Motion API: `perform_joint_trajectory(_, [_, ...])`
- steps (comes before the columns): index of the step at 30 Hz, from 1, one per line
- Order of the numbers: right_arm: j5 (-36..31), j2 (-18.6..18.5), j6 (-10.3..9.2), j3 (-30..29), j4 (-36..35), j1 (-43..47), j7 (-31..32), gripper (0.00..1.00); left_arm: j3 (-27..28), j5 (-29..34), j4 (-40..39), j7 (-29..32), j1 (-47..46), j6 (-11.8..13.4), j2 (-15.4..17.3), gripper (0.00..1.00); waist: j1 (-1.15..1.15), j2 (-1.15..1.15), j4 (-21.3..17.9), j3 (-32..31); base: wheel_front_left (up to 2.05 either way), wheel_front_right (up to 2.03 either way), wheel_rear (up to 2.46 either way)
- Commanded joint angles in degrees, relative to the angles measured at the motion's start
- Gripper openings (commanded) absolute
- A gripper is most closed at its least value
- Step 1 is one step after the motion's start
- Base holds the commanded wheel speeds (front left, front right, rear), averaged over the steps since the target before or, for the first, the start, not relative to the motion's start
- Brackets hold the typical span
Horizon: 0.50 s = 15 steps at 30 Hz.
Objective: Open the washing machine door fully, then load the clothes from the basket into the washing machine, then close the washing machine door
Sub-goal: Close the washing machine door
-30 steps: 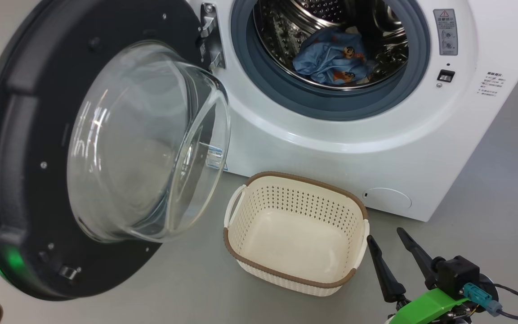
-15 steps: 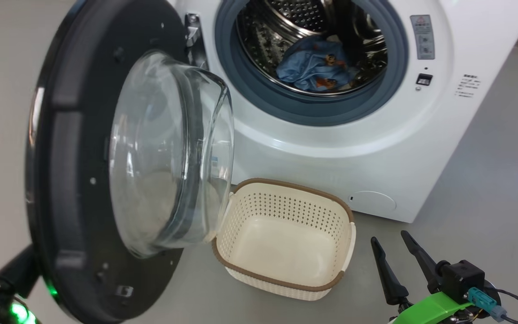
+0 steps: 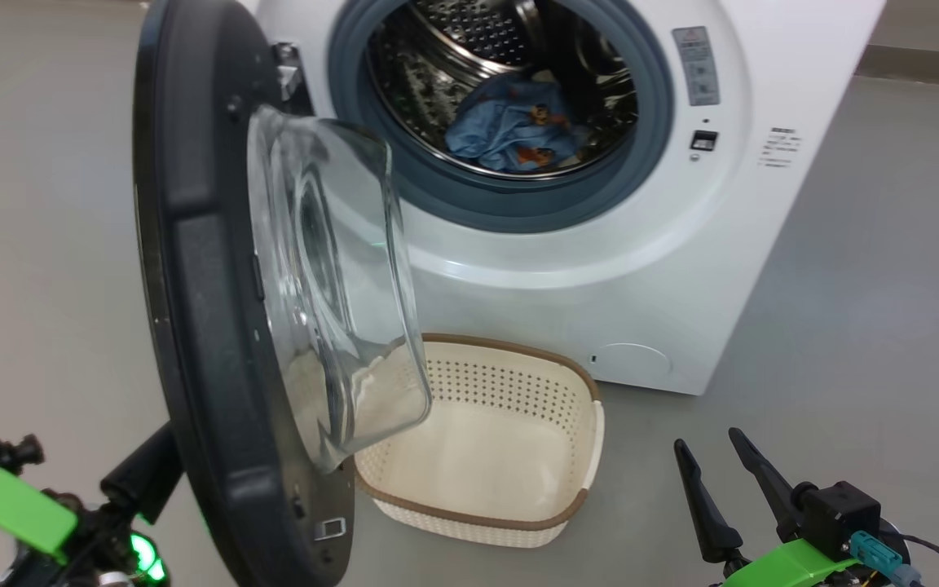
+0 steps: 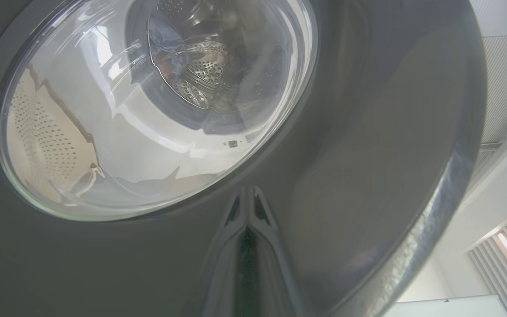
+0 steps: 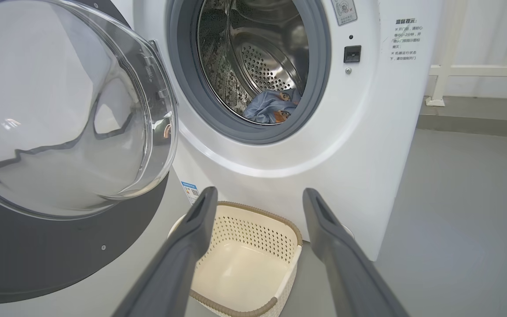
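Change: the washing machine door (image 3: 209, 342) has swung partway towards the opening. A second ago its dark inner face lay broad to the head view; now it shows nearly edge-on, with the glass bowl window (image 3: 331, 285) jutting towards the washing machine (image 3: 665, 269). The head camera has shifted too, but the door's angle to the machine front is plainly different.
Meaning: loading looks finished and the closing step is under way. The door is roughly half swung and not yet latched.
Left gripper (image 4: 247, 196): fingers pressed together, holding nothing, tips against the door's glossy outer face below the window, apparently pushing it.
Right gripper (image 3: 706, 440): fingers spread, holding nothing, low at the right, well apart from the door.
Drum (image 3: 437, 49): holds the clothes (image 3: 510, 122), a crumpled blue printed garment low at the front, behind the gasket (image 3: 518, 208) and seemingly clear of it.
Basket (image 3: 575, 375): empty, upright on the floor (image 3: 844, 326) just in front of the machine. The door's lower edge passes near its left end, so a snag is possible.
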Motion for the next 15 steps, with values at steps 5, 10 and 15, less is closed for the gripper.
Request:
perform_joint_trajectory(5, [0.7,-0.5,0.09,1.0,-1.6,-0.5,-0.3,1.0,-3.7,-2.7,-1.3,-5.5,-3.0,-0.5,0.4,0.0,0.0,0.0,-3.1,-0.4,0.0,0.0,0.0])
perform_joint_trajectory(10, [0.7,-0.6,0.09,1.1,-1.7,-0.2,-0.3,1.0,-9.1,-3.7,0.2,-10.2,-5.1,-1.8,0.4,0.0,0.0,0.0,-5.7,-0.6,0.0,0.0,0.0])
perform_joint_trajectory(15, [0.7,-0.8,0.09,1.1,-1.8,0.1,-0.3,1.0,-14.2,-3.7,2.6,-14.4,-7.8,-3.4,0.4,0.0,0.0,0.0,-8.0,-0.7,0.0,0.0,0.0])
